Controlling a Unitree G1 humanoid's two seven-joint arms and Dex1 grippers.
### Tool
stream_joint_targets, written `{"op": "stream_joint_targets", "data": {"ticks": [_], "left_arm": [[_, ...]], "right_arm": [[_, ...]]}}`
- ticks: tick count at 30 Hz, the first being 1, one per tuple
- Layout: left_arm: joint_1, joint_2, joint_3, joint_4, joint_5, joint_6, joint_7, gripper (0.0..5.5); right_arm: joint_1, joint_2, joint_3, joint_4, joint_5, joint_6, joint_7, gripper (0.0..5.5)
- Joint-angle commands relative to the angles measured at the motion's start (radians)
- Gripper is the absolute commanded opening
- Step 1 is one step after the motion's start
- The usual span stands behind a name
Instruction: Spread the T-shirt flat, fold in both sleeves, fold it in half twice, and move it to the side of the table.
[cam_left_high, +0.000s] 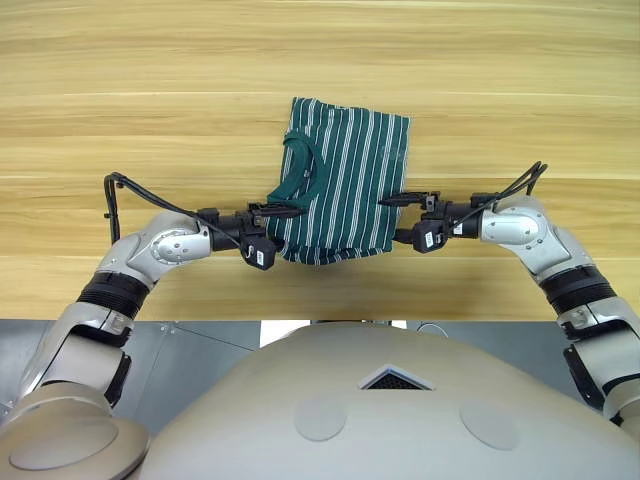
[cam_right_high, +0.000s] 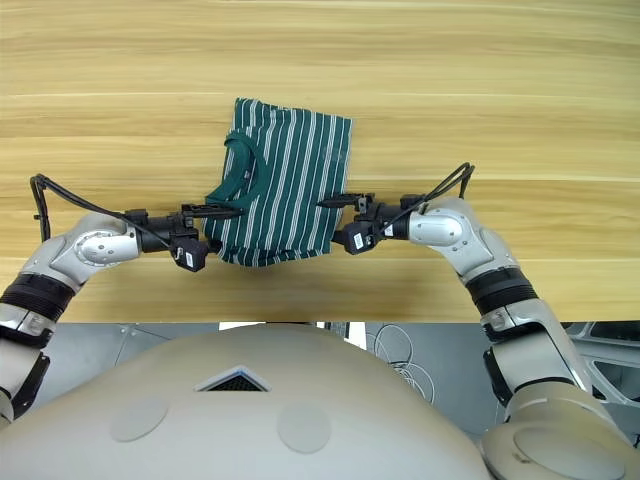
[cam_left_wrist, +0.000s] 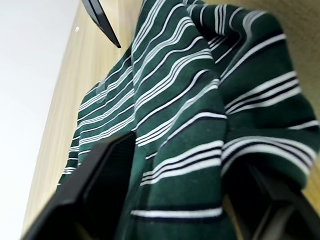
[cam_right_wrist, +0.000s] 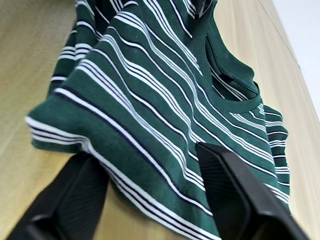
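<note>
On the near part of the light wooden table (cam_left_high: 150, 80), the two arms come in from either side and meet a dark green T-shirt with thin white stripes (cam_left_high: 345, 170) at its near end. The left gripper (cam_left_high: 285, 210) is closed on the T-shirt's near left edge, just below the round collar (cam_left_high: 300, 165). In the left wrist view the striped cloth bunches and drapes between its two black fingers (cam_left_wrist: 100, 180). The right gripper (cam_left_high: 395, 198) grips the near right edge. In the right wrist view one of its ribbed black fingers (cam_right_wrist: 235, 190) lies on top of the fabric, and the other goes under the hem. Between the two grippers the T-shirt's near edge sags in a shallow curve and looks raised off the wood.

The T-shirt is already folded into a narrow, roughly rectangular panel with its sleeves tucked in. It sits about midway across the table, and its stripes run from near to far. Its far end lies flat on the wood, with the far right corner reaching slightly farther right than the rest. Beyond it the wooden table stretches away to the far side.
</note>
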Motion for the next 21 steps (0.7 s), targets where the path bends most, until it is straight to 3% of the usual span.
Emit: {"op": "stream_joint_targets", "data": {"ticks": [1, 7, 13, 17, 21], "left_arm": [[0.025, 0.000, -0.070, 0.115, 0.074, 0.049, -0.052, 2.12], [0.020, -0.006, -0.084, 0.161, -0.019, 0.063, -0.087, 0.91], [0.034, -0.002, -0.079, 0.130, -0.203, 0.094, -0.185, 0.27], [0.092, 0.024, -0.043, -0.034, -0.484, 0.211, -0.311, 0.00], [0.233, 0.109, 0.016, -0.359, -0.774, 0.458, -0.398, 0.00]], "right_arm": [[-0.001, -0.007, 0.023, 0.006, 0.061, 0.002, 0.059, 2.38], [-0.017, 0.002, 0.042, 0.039, 0.149, -0.029, 0.133, 1.20], [-0.048, 0.024, 0.054, 0.105, 0.200, -0.047, 0.195, 0.28], [-0.058, 0.030, 0.067, 0.148, 0.270, -0.042, 0.284, 0.11], [-0.026, 0.009, 0.058, 0.130, 0.467, 0.034, 0.478, 0.11]]}}
